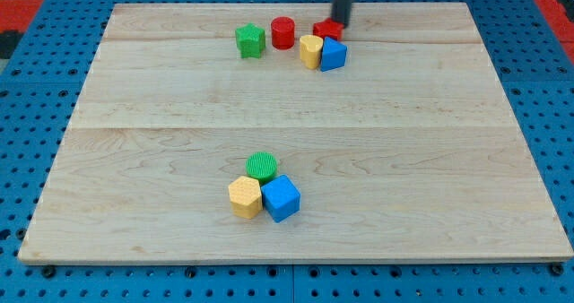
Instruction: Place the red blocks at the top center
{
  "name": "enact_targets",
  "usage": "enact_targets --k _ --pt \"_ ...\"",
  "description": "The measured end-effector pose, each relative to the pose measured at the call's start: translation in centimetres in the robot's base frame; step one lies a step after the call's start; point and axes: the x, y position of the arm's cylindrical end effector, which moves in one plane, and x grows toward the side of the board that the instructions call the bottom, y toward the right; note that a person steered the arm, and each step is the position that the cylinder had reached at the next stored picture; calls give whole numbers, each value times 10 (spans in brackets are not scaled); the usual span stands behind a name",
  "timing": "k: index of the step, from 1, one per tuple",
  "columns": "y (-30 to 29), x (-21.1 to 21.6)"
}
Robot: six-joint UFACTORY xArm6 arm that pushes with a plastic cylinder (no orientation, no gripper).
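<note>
A red cylinder (282, 32) stands near the board's top centre. A second red block (325, 30), star-like in shape, lies just to its right, partly hidden by my rod. My tip (341, 24) touches this red block's right side. A green block (250, 40) sits left of the red cylinder. A yellow block (310, 51) and a blue block (333, 54) sit touching each other just below the second red block.
Near the view's bottom centre a green cylinder (262, 166), a yellow block (244, 197) and a blue cube (281, 198) are clustered together. The wooden board (430, 160) lies on a blue pegboard surface.
</note>
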Motion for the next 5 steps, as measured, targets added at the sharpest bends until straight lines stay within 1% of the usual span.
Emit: enact_targets --k 1,2,3,4,5 --pt "15 -14" --pt "84 10" --pt "99 56" --pt "49 64" --pt "1 49"
